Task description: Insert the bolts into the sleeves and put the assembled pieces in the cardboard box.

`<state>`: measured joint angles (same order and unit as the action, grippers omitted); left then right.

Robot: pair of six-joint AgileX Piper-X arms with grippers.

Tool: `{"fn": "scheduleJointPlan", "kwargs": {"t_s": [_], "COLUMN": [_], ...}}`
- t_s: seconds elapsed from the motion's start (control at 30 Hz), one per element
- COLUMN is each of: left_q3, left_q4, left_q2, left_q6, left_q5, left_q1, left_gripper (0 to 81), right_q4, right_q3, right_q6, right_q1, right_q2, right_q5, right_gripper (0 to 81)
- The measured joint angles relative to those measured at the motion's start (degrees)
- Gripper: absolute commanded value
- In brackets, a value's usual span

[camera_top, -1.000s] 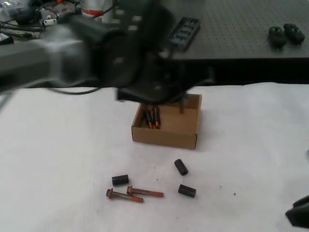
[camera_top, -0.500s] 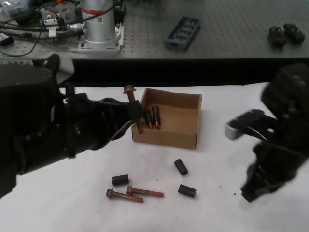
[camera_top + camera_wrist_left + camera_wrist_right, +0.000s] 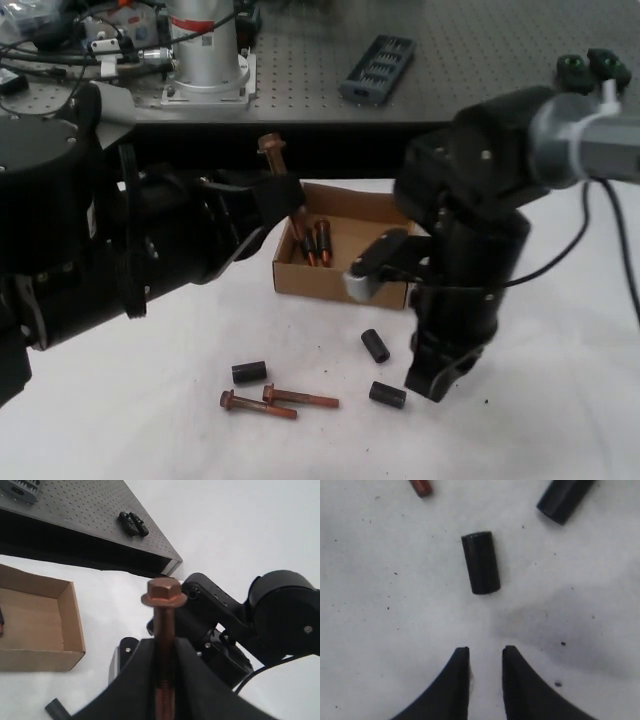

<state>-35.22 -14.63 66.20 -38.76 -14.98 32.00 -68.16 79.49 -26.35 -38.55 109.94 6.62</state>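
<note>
My left gripper (image 3: 283,203) is shut on a copper bolt (image 3: 272,152) and holds it upright, head up, just left of the cardboard box (image 3: 345,286). The left wrist view has that bolt (image 3: 163,630) clamped between the fingers (image 3: 137,680). Assembled pieces (image 3: 315,241) lie in the box. My right gripper (image 3: 437,386) points down at the cloth beside a black sleeve (image 3: 388,395). In the right wrist view its fingers (image 3: 461,680) stand slightly open with nothing between them, a short way from that sleeve (image 3: 480,563). Two more sleeves (image 3: 375,345) (image 3: 249,372) and two bolts (image 3: 258,404) (image 3: 301,398) lie loose.
A white cloth (image 3: 120,420) covers the bench. Behind it is a perforated metal board with a grey-blue tray (image 3: 378,67), a metal post (image 3: 205,45) and black parts (image 3: 592,68). A second sleeve (image 3: 565,499) and a bolt tip (image 3: 421,487) lie near my right gripper.
The right arm has swung in from the right edge to above the loose sleeves. The left arm pulled back from over the box and lifted the bolt slightly.
</note>
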Motion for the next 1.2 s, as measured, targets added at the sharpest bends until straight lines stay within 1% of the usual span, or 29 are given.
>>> {"fn": "scheduleJointPlan", "kwargs": {"t_s": [0.03, 0.13, 0.17, 0.3, 0.53, 0.8, 0.9, 0.97, 1.2], "left_q3": [0.0, 0.0, 0.0, 0.0, 0.0, 0.0, 0.0, 0.0, 0.0], "left_q4": [0.0, -0.26, -0.26, -0.55, -0.57, -0.66, -0.66, -0.66, -2.43], "left_q2": [0.0, 0.0, 0.0, 0.0, 0.0, 0.0, 0.0, 0.0, 0.0], "left_q6": [0.0, -0.39, -0.44, -1.06, -1.33, -1.33, -1.33, -1.33, -3.16], "left_q5": [-0.1, -0.46, -0.46, -0.62, -0.62, -3.06, -3.03, -3.15, -3.47], "left_q1": [0.0, 0.0, 0.0, 0.0, 0.0, -0.13, -0.29, -0.57, -2.9], "left_gripper": [0.6, 0.6, 0.6, 0.6, 0.6, 0.6, 0.6, 0.6, 0.6], "right_q4": [-0.04, 0.11, 0.3, 0.91, 1.12, -1.3, -2.11, -2.56, -2.98], "right_q3": [0.68, 1.84, 2.03, 3.91, 8.45, 9.85, 9.85, 9.85, 9.85], "right_q6": [-0.49, -1.2, -1.24, -2.28, -2.74, -2.77, -2.77, -2.77, -0.93], "right_q1": [-0.33, -0.99, -1.19, -1.7, -4.08, -4.31, -4.31, -4.31, -4.31], "right_q2": [0.51, 1.97, 2.98, 5.2, 9.65, 10.81, 10.81, 10.94, 10.94], "right_q5": [-0.28, -1.32, -1.59, -3.44, -4.97, -5.09, -5.09, -5.19, -5.13], "right_gripper": [23.0, 35.1, 36.1, 33.1, 33.1, 33.0, 30.0, 28.1, 28.0]}}
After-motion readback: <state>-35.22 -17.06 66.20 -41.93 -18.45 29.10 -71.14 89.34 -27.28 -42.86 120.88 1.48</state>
